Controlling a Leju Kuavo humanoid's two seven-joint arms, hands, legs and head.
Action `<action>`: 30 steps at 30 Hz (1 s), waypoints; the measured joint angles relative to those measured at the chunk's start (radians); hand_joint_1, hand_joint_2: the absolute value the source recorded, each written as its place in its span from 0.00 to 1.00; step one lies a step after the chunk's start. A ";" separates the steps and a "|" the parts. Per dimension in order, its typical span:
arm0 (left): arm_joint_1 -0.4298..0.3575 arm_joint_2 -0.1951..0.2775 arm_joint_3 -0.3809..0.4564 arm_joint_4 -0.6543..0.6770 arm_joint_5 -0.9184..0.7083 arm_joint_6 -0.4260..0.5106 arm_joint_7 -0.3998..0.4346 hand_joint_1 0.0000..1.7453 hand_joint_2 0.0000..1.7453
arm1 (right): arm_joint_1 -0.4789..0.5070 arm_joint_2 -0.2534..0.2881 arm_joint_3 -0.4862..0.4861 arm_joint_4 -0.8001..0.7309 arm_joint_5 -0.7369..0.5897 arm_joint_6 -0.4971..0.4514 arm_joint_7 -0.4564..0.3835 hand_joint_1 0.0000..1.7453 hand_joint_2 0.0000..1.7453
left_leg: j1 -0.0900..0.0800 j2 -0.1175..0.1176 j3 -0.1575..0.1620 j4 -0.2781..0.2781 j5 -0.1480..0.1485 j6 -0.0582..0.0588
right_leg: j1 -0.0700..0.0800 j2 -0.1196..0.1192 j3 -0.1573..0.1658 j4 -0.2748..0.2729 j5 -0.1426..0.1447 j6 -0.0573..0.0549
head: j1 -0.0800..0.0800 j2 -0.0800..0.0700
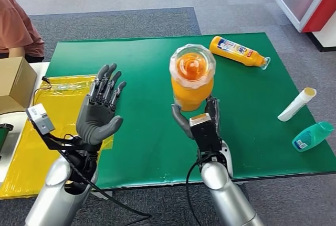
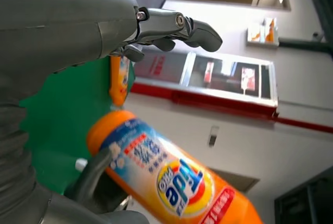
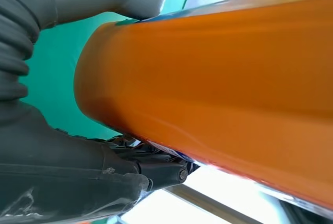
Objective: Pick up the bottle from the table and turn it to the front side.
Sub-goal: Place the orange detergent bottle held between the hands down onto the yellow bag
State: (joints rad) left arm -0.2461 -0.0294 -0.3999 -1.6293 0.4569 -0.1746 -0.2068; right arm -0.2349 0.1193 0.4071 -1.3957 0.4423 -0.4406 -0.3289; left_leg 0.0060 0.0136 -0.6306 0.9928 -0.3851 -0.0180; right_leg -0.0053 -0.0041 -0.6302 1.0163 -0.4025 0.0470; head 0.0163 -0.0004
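Observation:
My right hand (image 1: 200, 118) grips an orange bottle (image 1: 192, 79) upright above the green mat (image 1: 253, 121), its clear cap end toward the camera. The left wrist view shows this bottle's printed label (image 2: 173, 177); the right wrist view shows its plain orange side (image 3: 220, 94) held between thumb and fingers (image 3: 117, 167). My left hand (image 1: 99, 110) is raised over the mat's left edge, palm up, fingers spread, holding nothing. Its fingers (image 2: 177, 29) point up well to the left of the held bottle, not touching it.
A second orange bottle (image 1: 238, 51) lies at the mat's far side. At the right edge a white tube (image 1: 297, 104) and a teal bottle (image 1: 313, 136) are lying. A yellow sheet (image 1: 35, 152) and a cardboard box (image 1: 13, 82) sit left. A person's sleeve (image 1: 18, 27) shows at far left.

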 joint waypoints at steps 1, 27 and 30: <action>-0.007 0.000 -0.011 0.006 0.010 -0.013 0.007 0.00 1.00 | -0.004 0.002 0.008 0.009 0.014 -0.009 0.000 1.00 1.00 | 0.000 0.000 0.000 0.000 0.000 0.000 | 0.000 0.000 0.000 0.000 0.000 0.000 | 0.000 0.000; -0.139 0.024 -0.131 0.075 -0.152 0.004 0.058 0.00 1.00 | -0.015 0.013 0.137 0.095 0.506 -0.249 0.110 1.00 1.00 | 0.000 0.000 0.000 0.000 0.000 0.000 | 0.000 0.000 0.000 0.000 0.000 0.000 | 0.000 0.000; -0.140 0.025 -0.131 0.075 -0.158 0.004 0.058 0.00 1.00 | -0.015 0.013 0.142 0.096 0.527 -0.255 0.121 1.00 1.00 | 0.000 0.000 0.000 0.000 0.000 0.000 | 0.000 0.000 0.000 0.000 0.000 0.000 | 0.000 0.000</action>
State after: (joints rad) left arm -0.3858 -0.0043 -0.5312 -1.5545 0.2989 -0.1707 -0.1485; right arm -0.2497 0.1328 0.5493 -1.2997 0.9694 -0.6953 -0.2080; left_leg 0.0060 0.0136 -0.6307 0.9929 -0.3851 -0.0181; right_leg -0.0053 -0.0041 -0.6303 1.0165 -0.4025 0.0470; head 0.0164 -0.0004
